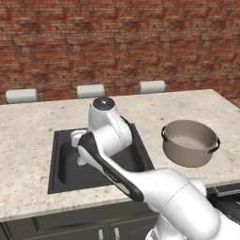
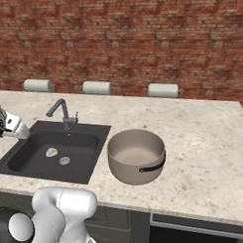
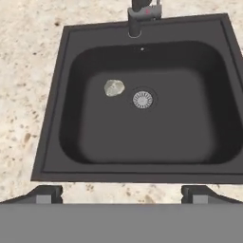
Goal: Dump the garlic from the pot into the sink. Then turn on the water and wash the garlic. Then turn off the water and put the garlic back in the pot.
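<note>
Pincer (image 3: 121,193) tips spread wide and empty above the sink's (image 3: 52,118) near rim.
Garlic (image 3: 114,88) lies on the basin floor just beside the drain (image 3: 143,99); the pot (image 2: 136,155) stands empty on the speckled tabletop (image 2: 203,140), right of the basin. Dumping looks done; next, reaching the faucet (image 2: 63,113) to start water. Brick wall (image 2: 140,38) behind.
</note>
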### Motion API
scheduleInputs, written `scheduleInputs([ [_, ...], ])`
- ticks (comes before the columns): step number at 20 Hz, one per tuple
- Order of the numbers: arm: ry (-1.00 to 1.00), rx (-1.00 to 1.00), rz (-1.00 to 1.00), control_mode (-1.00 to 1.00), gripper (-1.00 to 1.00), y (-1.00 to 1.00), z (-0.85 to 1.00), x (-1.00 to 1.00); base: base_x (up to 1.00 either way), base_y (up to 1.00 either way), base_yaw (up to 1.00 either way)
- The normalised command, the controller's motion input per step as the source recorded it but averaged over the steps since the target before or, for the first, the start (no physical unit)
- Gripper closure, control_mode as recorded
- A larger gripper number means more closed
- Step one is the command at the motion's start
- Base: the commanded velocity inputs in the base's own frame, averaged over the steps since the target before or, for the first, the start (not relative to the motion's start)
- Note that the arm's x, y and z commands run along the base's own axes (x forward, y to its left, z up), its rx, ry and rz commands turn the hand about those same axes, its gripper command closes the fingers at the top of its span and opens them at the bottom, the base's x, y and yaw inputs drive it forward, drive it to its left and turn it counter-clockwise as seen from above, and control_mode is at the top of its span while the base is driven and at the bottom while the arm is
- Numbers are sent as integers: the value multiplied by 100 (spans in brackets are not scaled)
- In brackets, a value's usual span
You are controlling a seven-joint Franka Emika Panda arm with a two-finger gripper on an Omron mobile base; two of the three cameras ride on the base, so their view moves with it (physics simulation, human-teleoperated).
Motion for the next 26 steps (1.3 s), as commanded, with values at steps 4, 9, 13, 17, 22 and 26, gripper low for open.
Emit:
scheduleInputs([
  [4, 0, -25, 0, -100, -100, 32, -24, 56, 0, 0, 0],
  [9, 0, -20, 0, -100, -100, 15, -38, 51, 0, 0, 0],
  [13, 1, -14, 0, -100, -100, 3, -56, 34, 0, 0, 0],
  [17, 0, -4, 0, -100, -100, 1, -72, 22, 0, 0, 0],
  [22, 0, 0, 0, -100, -100, 0, -59, 32, 0, 0, 0],
  [26, 0, 1, 0, -100, -100, 0, -39, 50, 0, 0, 0],
])
